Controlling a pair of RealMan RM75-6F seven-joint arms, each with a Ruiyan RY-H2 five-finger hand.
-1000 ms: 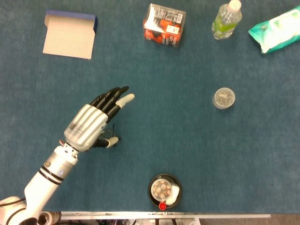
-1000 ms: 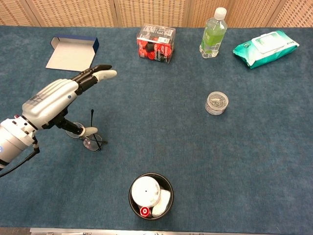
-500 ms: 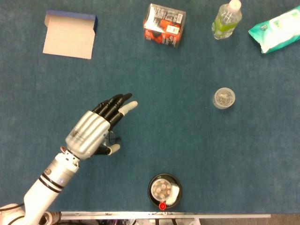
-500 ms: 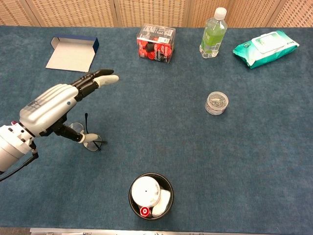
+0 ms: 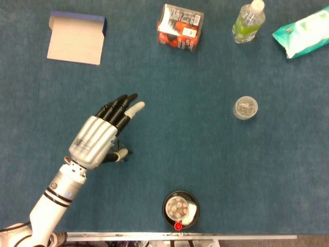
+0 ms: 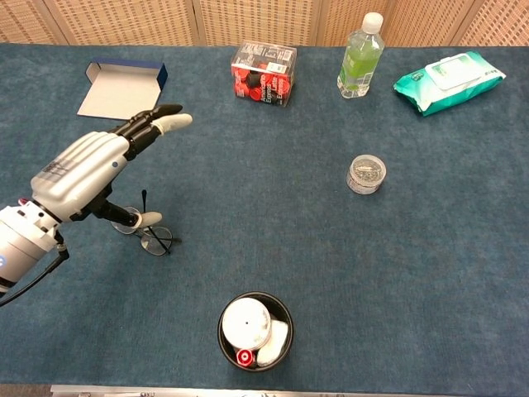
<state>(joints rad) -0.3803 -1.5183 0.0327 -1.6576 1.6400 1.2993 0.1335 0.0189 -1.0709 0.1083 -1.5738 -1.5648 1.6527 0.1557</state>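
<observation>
My left hand (image 5: 99,138) (image 6: 86,168) hovers over the left half of the blue table, fingers stretched out and apart, holding nothing. Under it a pair of thin-framed glasses (image 6: 151,237) lies on the cloth, one temple sticking up. The thumb reaches down close to the glasses; whether it touches them I cannot tell. In the head view the palm hides nearly all of the glasses (image 5: 121,150). My right hand shows in neither view.
At the back lie an open flat box (image 5: 75,39) (image 6: 121,89), a red pack in clear wrap (image 5: 180,27) (image 6: 264,73), a green bottle (image 5: 248,21) (image 6: 360,56) and a wipes pack (image 5: 303,32) (image 6: 447,80). A small clear jar (image 5: 245,108) (image 6: 366,174) stands mid-right. A filled black bowl (image 5: 165,208) (image 6: 221,331) sits near the front edge.
The left hand dipped toward the near edge half a second ago and has come back up and away to about where it was. The glasses' raised temple has tipped a little to the left.
</observation>
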